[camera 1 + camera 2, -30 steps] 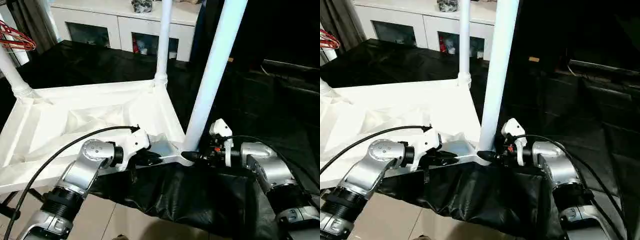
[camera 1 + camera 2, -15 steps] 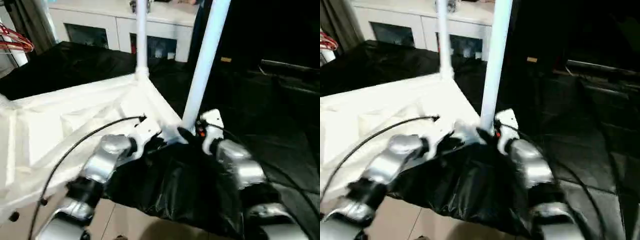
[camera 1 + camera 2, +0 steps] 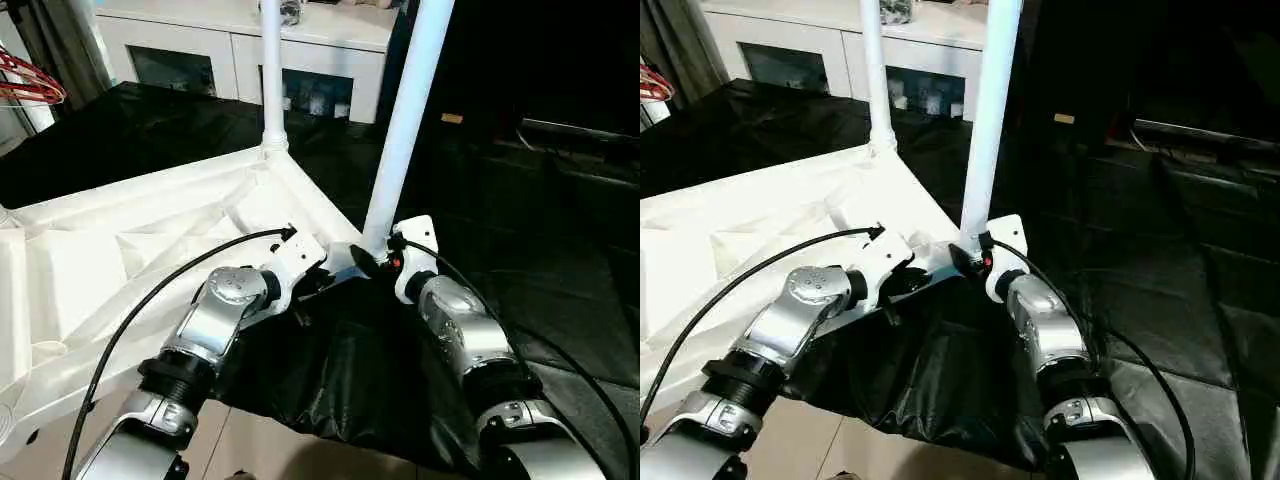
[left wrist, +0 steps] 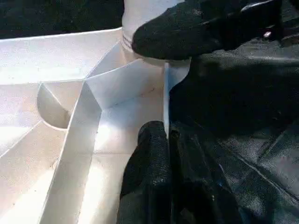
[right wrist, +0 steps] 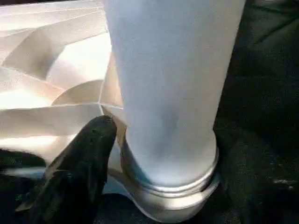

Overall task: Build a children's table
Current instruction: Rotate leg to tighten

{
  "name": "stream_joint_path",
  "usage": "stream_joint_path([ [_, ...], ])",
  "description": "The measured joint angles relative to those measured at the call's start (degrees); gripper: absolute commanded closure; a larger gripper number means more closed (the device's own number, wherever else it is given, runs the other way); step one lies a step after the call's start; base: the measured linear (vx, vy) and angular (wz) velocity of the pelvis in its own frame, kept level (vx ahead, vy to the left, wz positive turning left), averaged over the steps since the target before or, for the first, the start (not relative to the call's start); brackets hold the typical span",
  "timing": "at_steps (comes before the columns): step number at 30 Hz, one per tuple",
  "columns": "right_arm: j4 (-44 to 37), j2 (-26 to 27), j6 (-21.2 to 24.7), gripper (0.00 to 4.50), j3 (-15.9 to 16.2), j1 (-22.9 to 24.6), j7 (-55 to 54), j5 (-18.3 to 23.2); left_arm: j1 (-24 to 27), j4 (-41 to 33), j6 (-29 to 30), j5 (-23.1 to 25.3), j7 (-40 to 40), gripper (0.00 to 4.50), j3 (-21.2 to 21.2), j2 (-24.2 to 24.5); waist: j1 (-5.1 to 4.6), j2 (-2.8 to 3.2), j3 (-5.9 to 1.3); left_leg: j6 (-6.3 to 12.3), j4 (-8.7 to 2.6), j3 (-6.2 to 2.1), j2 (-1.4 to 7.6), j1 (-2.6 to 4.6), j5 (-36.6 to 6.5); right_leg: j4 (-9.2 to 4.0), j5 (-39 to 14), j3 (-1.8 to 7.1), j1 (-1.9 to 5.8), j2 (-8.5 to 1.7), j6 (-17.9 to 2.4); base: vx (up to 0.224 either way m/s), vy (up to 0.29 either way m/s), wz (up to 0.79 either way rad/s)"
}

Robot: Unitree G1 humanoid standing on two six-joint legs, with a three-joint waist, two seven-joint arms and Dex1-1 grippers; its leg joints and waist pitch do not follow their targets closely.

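The children's table lies upside down: its white ribbed tabletop (image 3: 120,250) rests on a black-draped surface. Two white legs stand in corner sockets, a far leg (image 3: 270,80) and a near leg (image 3: 405,130). My left gripper (image 3: 318,283) is shut on the tabletop's thin near rim, one finger (image 4: 149,177) inside the wall and the other outside. My right gripper (image 3: 365,262) sits at the near leg's base (image 5: 168,116). It is open: one black finger (image 5: 79,172) stands just beside the leg with a sliver of white showing between them. The leg hides the other finger.
A black cloth (image 3: 350,370) hangs over the front edge, with tiled floor (image 3: 240,440) below. A white glass-doored cabinet (image 3: 240,50) stands behind. Red hangers (image 3: 25,80) hang at the far left. Dark furniture (image 3: 570,140) lines the right side.
The table has turned. My right forearm now reaches the near leg's base from the near side instead of from the right. My left gripper keeps its hold on the rim.
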Motion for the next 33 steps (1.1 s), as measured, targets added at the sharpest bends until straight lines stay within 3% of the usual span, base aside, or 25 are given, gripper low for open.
stream_joint_path([
  [11, -6.44, -12.15, 1.48, 0.73, 6.11, 3.54, 27.14, 2.01, 4.72, -6.67, -1.49, -4.12, -13.20, 4.50, -0.49, 6.87, 0.19, -0.01, 0.02, 0.01, -0.04, 0.00, 0.01, -0.05, 0.00, 0.00, -0.04, -0.02, -0.05, 0.01, -0.01, 0.000, 0.000, 0.00],
  [17, -8.94, -14.29, 1.78, 0.73, 8.91, 3.90, 35.75, 3.13, 6.76, -10.20, -1.49, -6.28, -19.64, 4.50, -2.09, 9.78, 0.47, -0.06, 0.04, 0.01, -0.03, 0.00, 0.01, -0.05, 0.01, 0.01, -0.04, -0.03, -0.04, 0.01, -0.01, 0.000, 0.000, 0.00],
  [18, -9.32, -14.44, 1.82, 0.97, 9.09, 4.03, 36.89, 3.38, 6.93, -10.68, -1.49, -6.64, -20.34, 4.50, -2.15, 10.25, 0.53, -0.07, 0.05, 0.01, -0.02, 0.00, 0.01, -0.05, 0.01, 0.01, -0.03, -0.03, -0.04, 0.01, -0.01, 0.000, 0.000, 0.00],
  [21, -9.98, -14.91, 2.47, 1.10, 9.56, 4.38, 38.45, 3.68, 7.54, -11.79, -1.44, -7.20, -22.14, 4.50, -2.54, 11.58, 0.44, -0.10, 0.07, 0.01, -0.01, 0.00, 0.01, -0.05, 0.00, 0.00, -0.03, -0.02, -0.04, 0.01, -0.01, 0.000, 0.000, 0.00],
  [28, -11.31, -15.80, 2.86, 1.86, 10.56, 4.90, 40.32, 3.96, 8.05, -12.80, -1.34, -7.39, -23.71, 4.50, -2.62, 12.37, 0.44, -0.27, 0.13, 0.01, -0.01, 0.00, 0.02, -0.05, 0.01, 0.01, -0.03, -0.03, -0.04, 0.01, -0.01, 0.000, 0.000, 0.00],
  [33, -11.87, -15.85, 3.47, 2.03, 10.61, 5.26, 40.68, 4.32, 8.11, -12.89, -1.17, -7.53, -23.93, 4.50, -2.70, 12.50, 0.44, -0.34, 0.15, 0.01, -0.01, 0.00, 0.02, -0.05, 0.00, 0.01, -0.04, -0.03, -0.04, 0.01, -0.01, 0.000, 0.000, 0.00],
])
